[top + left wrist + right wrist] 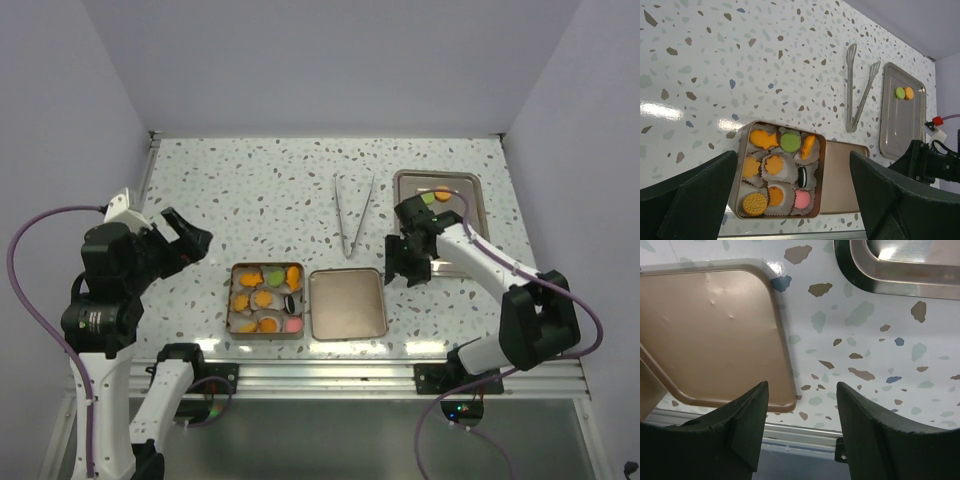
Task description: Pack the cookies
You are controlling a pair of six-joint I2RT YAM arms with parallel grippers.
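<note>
Two cookies point(909, 93) sit on the far-right tray point(900, 130), the rest in the near tin point(231, 300). Both sets of jaws apart, empty. Light, crumbly-looking, so I'd pinch the rims gently.

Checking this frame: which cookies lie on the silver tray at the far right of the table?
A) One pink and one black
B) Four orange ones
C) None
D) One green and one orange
D: the left wrist view shows just a green cookie and an orange cookie side by side near the far end of the silver tray, with the rest of it bare.
</note>
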